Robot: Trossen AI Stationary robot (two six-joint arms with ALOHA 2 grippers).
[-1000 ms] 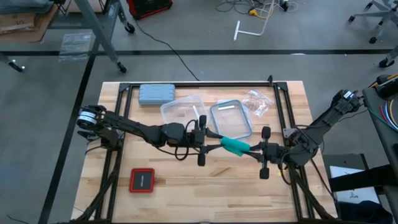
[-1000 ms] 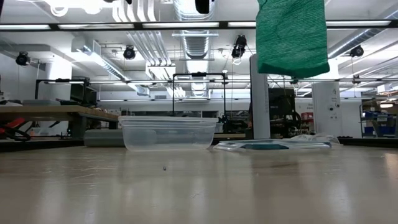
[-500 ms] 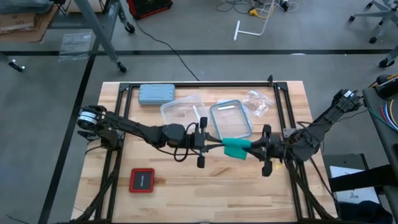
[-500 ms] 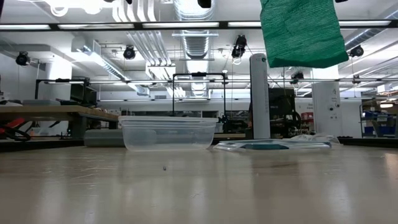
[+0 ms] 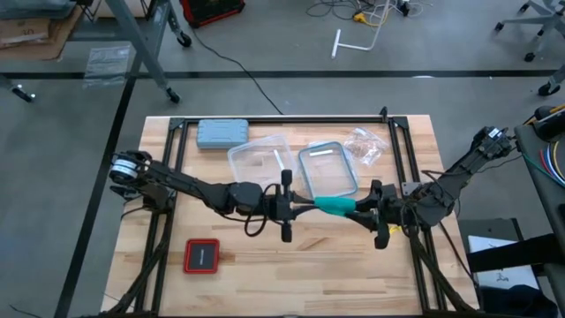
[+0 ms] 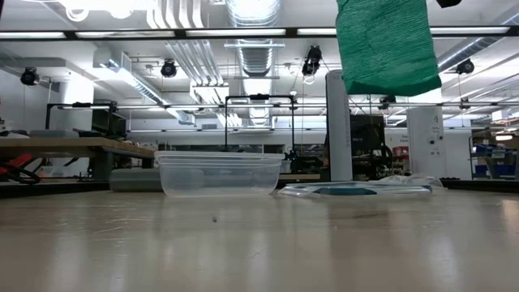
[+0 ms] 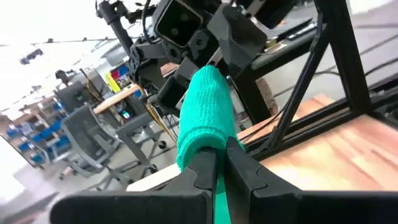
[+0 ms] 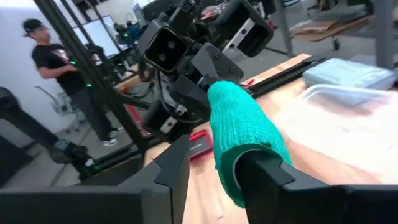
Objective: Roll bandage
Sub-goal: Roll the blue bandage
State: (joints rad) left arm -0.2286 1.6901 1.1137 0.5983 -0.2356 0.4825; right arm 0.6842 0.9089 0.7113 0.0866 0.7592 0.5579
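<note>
Workshop table [image 5: 265,265], two arms, one bandage [image 5: 334,207] held aloft between them.

High view: left gripper [image 5: 296,205] and right gripper [image 5: 360,210] meet over mid-table, beside a clear container [image 5: 258,156]. Low view: the bandage [image 6: 385,45] hangs well above the wood. Left wrist view: fingers [image 7: 202,171] pinch one end of the cloth. Right wrist view: fingers [image 8: 264,171] are open, one inside the other end; a person [image 8: 59,68] stands beyond.

You are looking at a teal-green, fine-knit bandage [image 5: 335,207] showing against black grippers, a pale striped wooden table [image 5: 265,256], a grey-blue case [image 5: 222,133], a red-and-black square [image 5: 201,256] and a clear, teal-rimmed lid [image 5: 327,170].
</note>
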